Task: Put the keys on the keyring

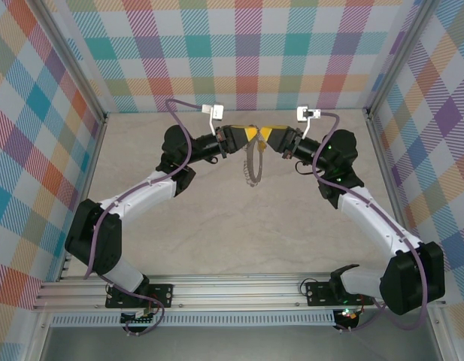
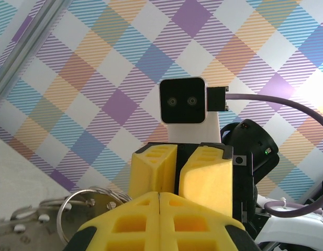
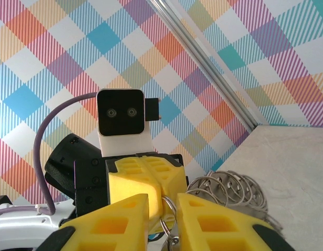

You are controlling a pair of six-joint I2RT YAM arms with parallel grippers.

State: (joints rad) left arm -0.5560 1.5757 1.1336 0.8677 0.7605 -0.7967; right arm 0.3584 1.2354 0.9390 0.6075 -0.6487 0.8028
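Count: two sets of fingers, one keyring, one table.

The left fingers [image 1: 250, 134] and right fingers [image 1: 270, 135] meet tip to tip above the table [image 1: 179, 241], just apart.

Left fingers: pressed fully together, with no gap at the seam in the left wrist view. They pinch the keyring [image 1: 253, 167]. One thin silver loop comes out right beside their tips on the left, and a bumpy chain-like strip runs further left.

Right fingers: a narrow gap. One small ring link sits in that gap at the tips. Cannot tell if the pads touch it.

Keyring from overhead: it starts between the two sets of tips and trails toward the near side, centred under them. In the right wrist view a bunch of overlapping thin silver loops sits just right of the right fingers. There are at least four, but the exact count is unclear because they overlap. Cannot tell whether the far end of the bunch rests on the table or hangs clear.
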